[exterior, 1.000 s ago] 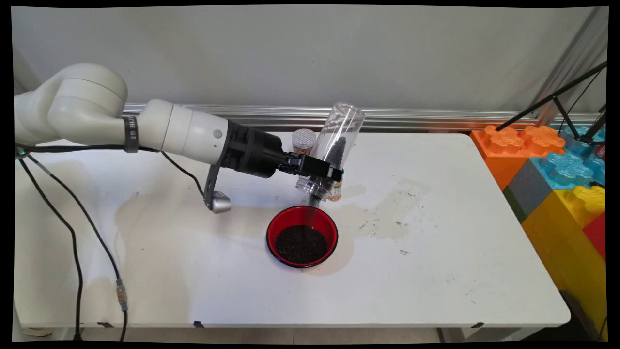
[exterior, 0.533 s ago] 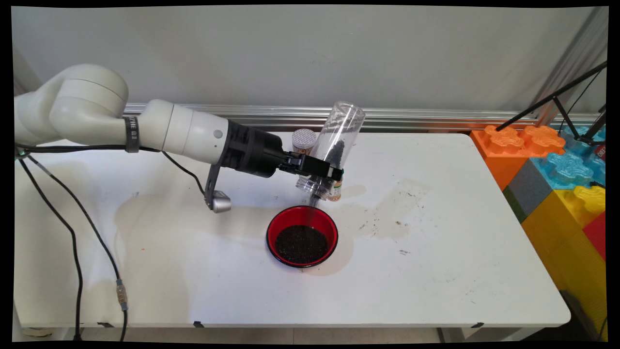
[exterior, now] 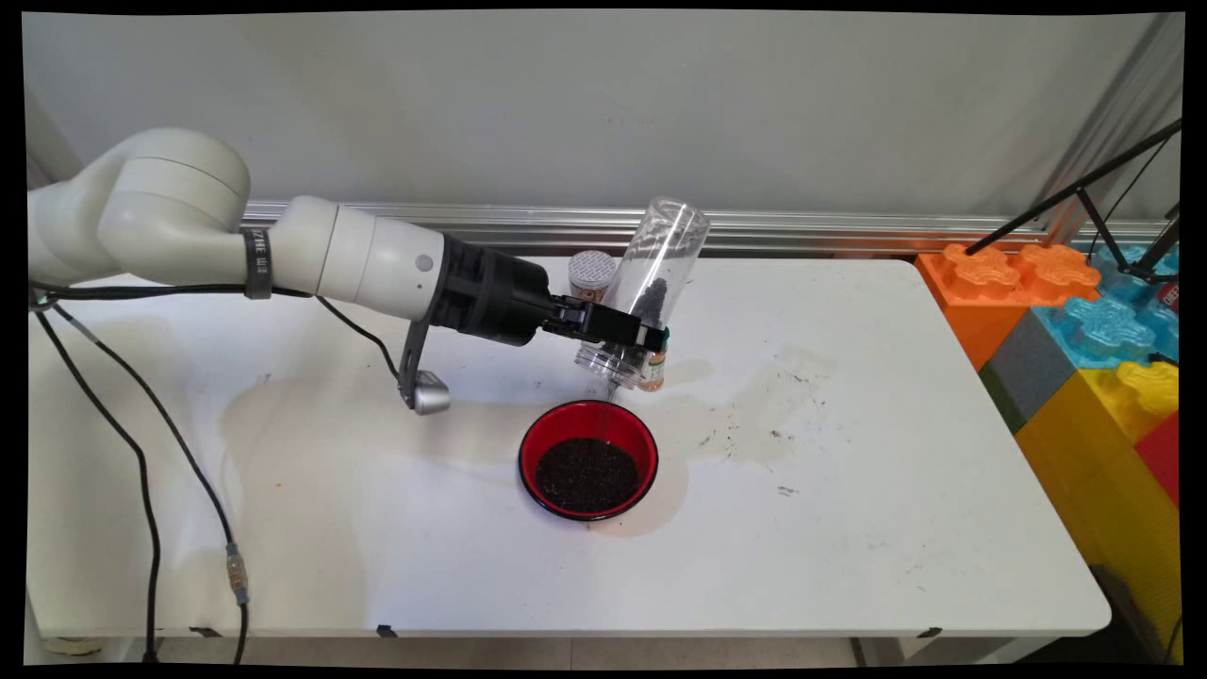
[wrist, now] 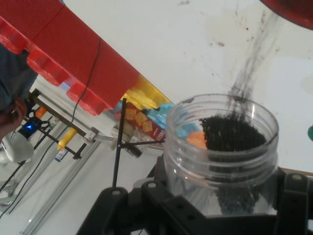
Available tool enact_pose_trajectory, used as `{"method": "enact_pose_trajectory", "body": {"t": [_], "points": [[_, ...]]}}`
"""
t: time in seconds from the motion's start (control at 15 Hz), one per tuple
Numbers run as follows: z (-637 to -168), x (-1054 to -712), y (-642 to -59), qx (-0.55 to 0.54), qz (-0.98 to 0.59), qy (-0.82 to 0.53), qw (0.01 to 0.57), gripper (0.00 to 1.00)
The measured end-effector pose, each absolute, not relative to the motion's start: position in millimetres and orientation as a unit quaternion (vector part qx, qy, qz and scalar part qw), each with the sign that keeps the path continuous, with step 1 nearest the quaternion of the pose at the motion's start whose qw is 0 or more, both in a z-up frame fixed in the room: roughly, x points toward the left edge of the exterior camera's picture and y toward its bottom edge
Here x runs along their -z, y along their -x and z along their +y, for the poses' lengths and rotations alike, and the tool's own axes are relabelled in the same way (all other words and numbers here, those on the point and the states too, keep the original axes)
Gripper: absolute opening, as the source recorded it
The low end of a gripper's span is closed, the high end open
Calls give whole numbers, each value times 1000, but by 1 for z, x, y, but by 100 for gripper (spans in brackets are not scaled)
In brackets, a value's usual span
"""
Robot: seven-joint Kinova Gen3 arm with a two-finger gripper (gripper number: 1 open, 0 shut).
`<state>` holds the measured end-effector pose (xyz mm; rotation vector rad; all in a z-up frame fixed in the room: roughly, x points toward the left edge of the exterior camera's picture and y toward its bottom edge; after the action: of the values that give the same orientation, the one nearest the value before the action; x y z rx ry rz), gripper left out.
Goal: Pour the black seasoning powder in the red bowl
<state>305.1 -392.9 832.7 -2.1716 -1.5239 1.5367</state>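
Jar, a clear plastic one, hangs tilted mouth-down over the worktop, pinched near its neck by the gripper, whose fingers press against the jar's sides. The arm reaches in from the left, level with the jar. Dark grains sit part way up inside the jar, and a thin stream falls from the mouth toward the red bowl just below and in front. The bowl stands on the worktop and already holds a broad bed of the same grains.

In the hand view the jar fills the lower right, its mouth facing away, with grains heaped against the rim and a trail leaving toward the bowl's edge at the top right corner.

Behind the jar, two small spice bottles stand on the worktop: one with a pale lid to its left, another partly hidden at the gripper's far side. Toy blocks are stacked beyond the worktop's right end.

By the look of things, pouring is under way and not yet nearly done. Emptying the rest would call for keeping this tilt with the mouth held above the bowl.

Against the earlier frames, the grains in the jar are fewer and the falling stream thinner; the jar and arm have scarcely shifted.
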Motion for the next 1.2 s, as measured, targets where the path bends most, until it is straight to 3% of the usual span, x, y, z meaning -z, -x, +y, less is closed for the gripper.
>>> {"method": "enact_pose_trajectory", "body": {"t": [1.2], "points": [[-394, -828, -309, -506, -481, 716, 30, 0]]}}
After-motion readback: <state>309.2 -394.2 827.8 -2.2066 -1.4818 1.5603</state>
